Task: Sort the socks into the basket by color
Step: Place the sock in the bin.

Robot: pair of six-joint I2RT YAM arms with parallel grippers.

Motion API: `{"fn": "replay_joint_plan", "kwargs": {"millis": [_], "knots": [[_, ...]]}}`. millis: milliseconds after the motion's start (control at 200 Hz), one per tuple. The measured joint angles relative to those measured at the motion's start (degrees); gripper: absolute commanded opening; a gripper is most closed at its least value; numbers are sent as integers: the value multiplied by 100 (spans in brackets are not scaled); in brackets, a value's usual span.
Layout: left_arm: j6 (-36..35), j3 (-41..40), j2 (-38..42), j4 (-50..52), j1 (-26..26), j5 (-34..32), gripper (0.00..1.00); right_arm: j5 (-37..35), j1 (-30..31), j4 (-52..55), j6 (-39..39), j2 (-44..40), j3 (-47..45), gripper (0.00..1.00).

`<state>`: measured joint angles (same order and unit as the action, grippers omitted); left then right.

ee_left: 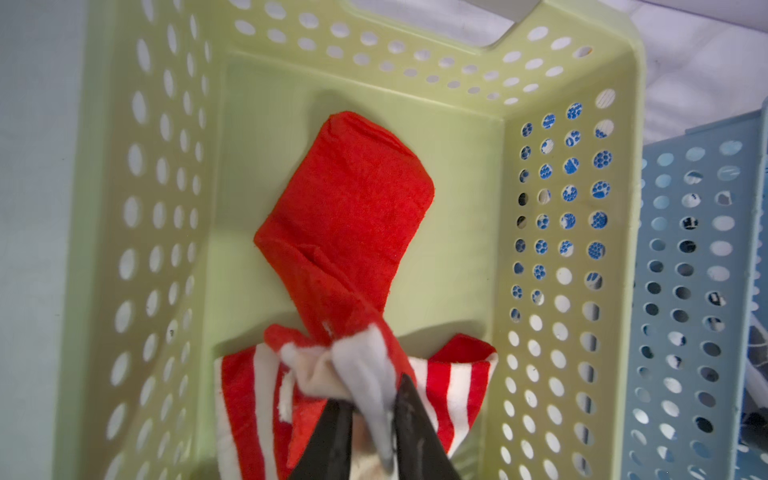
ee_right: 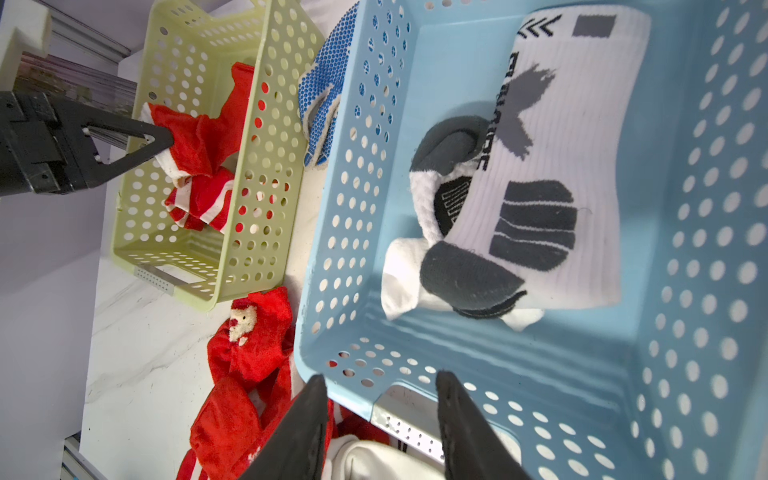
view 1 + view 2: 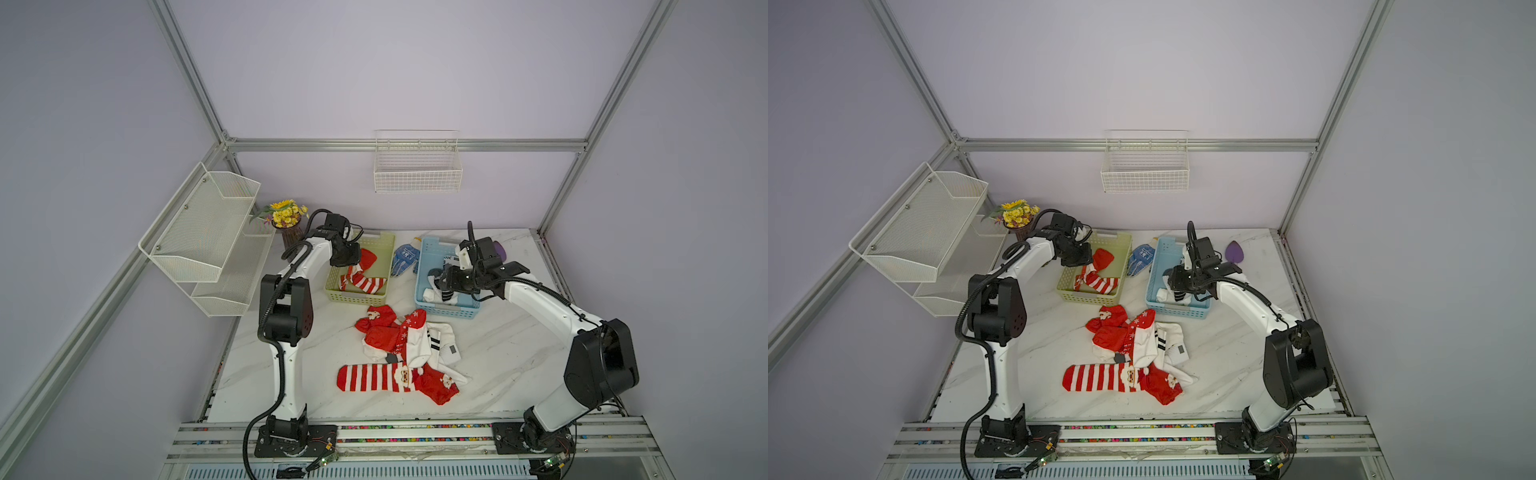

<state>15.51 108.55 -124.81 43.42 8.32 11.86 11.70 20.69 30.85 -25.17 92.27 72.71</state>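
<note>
A red sock with white stripes point(image 1: 353, 199) lies in the green basket point(image 3: 357, 297). My left gripper point(image 1: 370, 403) is over that basket, its jaws narrowly parted with the sock's white and red fabric bunched between them. White socks with black and grey marks point(image 2: 561, 166) lie in the blue basket point(image 2: 540, 365). Above that basket's near end my right gripper point(image 2: 380, 386) stands open and holds nothing. On the table in front of the baskets lie red socks point(image 3: 382, 332), a long striped sock point(image 3: 370, 378) and a white sock point(image 3: 440, 340) in a loose pile.
Blue dotted gloves point(image 3: 404, 257) lie between the two baskets. A pot of yellow flowers point(image 3: 286, 212) and a white mesh shelf point(image 3: 208, 232) stand at the back left. A wire basket point(image 3: 417, 170) hangs on the back wall. A purple object point(image 3: 1235, 251) lies to the right of the blue basket.
</note>
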Motion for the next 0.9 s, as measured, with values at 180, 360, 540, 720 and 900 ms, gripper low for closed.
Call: {"fn": "replay_joint_plan", "kwargs": {"millis": [180,360,540,720,900], "knots": [[-2,0,-2,24,0,-44,40,24,0,-4,0,0,-28,46],[0,0,0,61,4,-125,50,46,0,-9,0,0,-28,46],[7,0,15,74,22,-221,57,90,0,-55,-2,0,-90,46],[9,0,188,96,94,-275,62,96,33,-74,-4,-2,-173,46],[9,0,476,96,177,-321,67,70,181,-66,-4,-35,-208,47]]}}
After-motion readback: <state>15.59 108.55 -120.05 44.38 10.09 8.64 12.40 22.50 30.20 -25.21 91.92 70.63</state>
